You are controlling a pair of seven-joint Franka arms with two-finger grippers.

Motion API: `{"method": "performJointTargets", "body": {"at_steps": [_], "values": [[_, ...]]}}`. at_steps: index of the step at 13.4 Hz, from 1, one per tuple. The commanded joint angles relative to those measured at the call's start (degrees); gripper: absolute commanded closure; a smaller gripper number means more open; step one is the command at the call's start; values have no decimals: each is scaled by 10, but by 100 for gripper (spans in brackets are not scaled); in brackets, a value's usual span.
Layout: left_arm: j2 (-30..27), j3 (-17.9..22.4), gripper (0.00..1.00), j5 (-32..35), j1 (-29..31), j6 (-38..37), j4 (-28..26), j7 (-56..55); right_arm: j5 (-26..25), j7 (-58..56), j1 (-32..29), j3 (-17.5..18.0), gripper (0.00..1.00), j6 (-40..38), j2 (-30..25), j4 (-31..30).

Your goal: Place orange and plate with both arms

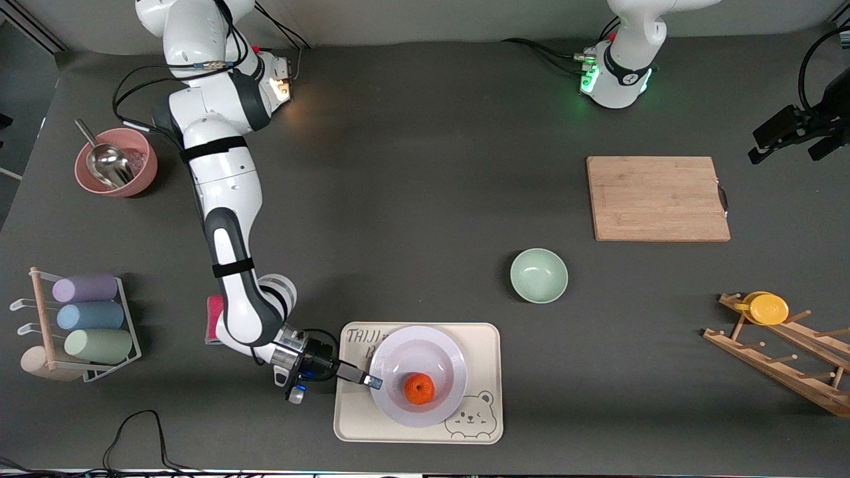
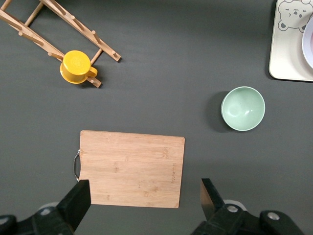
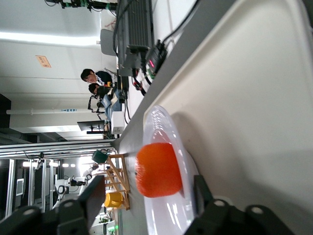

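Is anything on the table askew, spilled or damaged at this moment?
Nothing stands out. The orange sits whole in the plate, and the plate lies flat on the bear tray. The right pincer is open at the plate's rim; the left pincer waits open above the cutting board. No spill shows.

- Right arm stretched low from its base, wrist turned sideways; right gripper (image 1: 373, 382) level, fingers (image 3: 93, 193) parted, apparently gripping nothing.
- Left arm waits, raised at its end; left gripper (image 2: 143, 196) points down, fingers wide apart.
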Motion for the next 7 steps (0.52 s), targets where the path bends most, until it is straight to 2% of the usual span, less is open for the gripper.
{"method": "performJointTargets", "body": {"at_steps": [1, 4, 7], "values": [[-3, 0, 0, -2, 3, 0, 0, 9, -80, 71, 0, -22, 0, 4, -44, 1], [-3, 0, 0, -2, 3, 0, 0, 9, -223, 170, -3, -28, 0, 3, -91, -1], [-3, 0, 0, -2, 3, 0, 0, 9, -352, 192, -5, -43, 0, -4, -162, -69]]}}
